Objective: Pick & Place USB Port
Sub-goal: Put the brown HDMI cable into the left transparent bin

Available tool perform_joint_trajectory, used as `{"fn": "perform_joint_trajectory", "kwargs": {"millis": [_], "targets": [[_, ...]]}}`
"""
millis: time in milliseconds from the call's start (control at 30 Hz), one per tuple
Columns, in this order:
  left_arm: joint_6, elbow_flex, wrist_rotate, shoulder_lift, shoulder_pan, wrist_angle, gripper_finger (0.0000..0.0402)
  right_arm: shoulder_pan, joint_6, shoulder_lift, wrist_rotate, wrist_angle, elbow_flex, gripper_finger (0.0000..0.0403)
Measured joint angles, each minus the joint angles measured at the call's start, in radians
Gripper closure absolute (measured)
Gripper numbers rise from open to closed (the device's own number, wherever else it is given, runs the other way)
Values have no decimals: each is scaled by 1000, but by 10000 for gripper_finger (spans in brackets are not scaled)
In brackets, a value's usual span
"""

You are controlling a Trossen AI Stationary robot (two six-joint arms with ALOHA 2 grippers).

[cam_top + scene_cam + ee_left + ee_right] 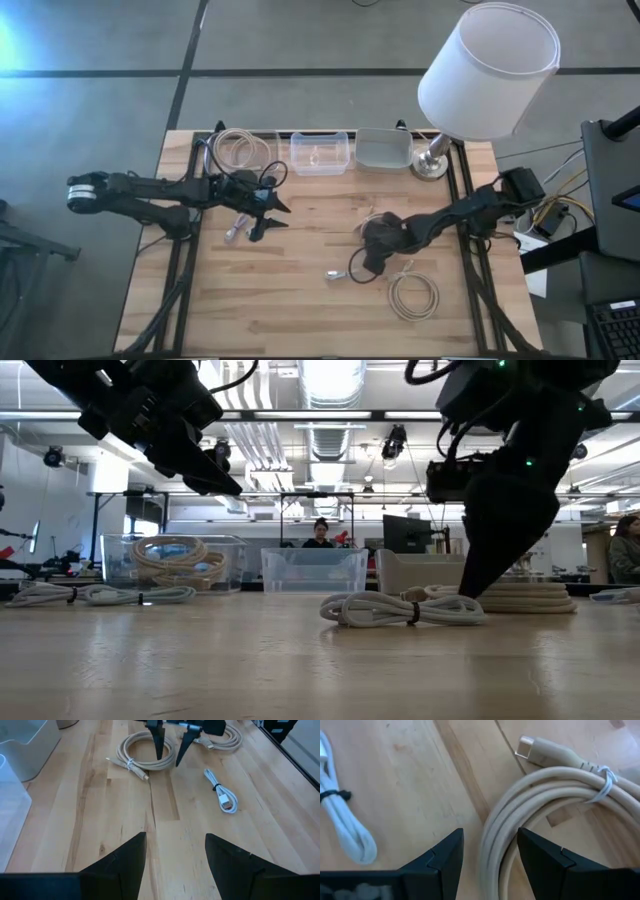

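- Wooden table (300, 300): carries all items; both arms reach over it from opposite sides.
- Lamp (480, 75): white shade, metal base standing at the table's far right corner.
- Left arm: extends from the left edge toward the middle. Left gripper (268, 212) is held above the surface, fingers spread apart, nothing between them. In the left wrist view the bare boards show between its fingers.
- Right arm: reaches in from the right edge. Right gripper (487, 857) is low over the table, fingers parted, straddling one side of the beige cable coil (545, 805). Whether the fingers touch the cable cannot be told.
- Bins at the far edge: a clear bin (322, 152) beside a grey bin (384, 148); a further clear container (175, 563) on the left holds coiled cable.
- Second beige coil (414, 297): lies near the front right, apart from the gripper.
- White USB cable (222, 795): bundled with a dark tie, lies on the boards just beside the right gripper, not held.
- Small cable (236, 227): lies below the left gripper.
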Motion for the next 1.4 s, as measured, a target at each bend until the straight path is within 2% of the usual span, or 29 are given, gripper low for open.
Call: {"fn": "perform_joint_trajectory", "kwargs": {"millis": [267,633,800,933,1233,1400], "targets": [[0,0,0,0,0,1,195,0,-14,50,25,4,31,238],[-1,0,0,0,0,1,195,-4,-37,36,35,-7,43,378],[0,-1,0,0,0,1,195,-7,-29,36,46,-4,76,385],[-1,-4,0,0,0,1,195,-6,-79,34,135,-1,150,385],[-2,-6,0,0,0,1,195,-52,-316,33,506,3,369,384],[-1,-6,0,0,0,1,195,-141,-516,32,519,37,471,384]]}}
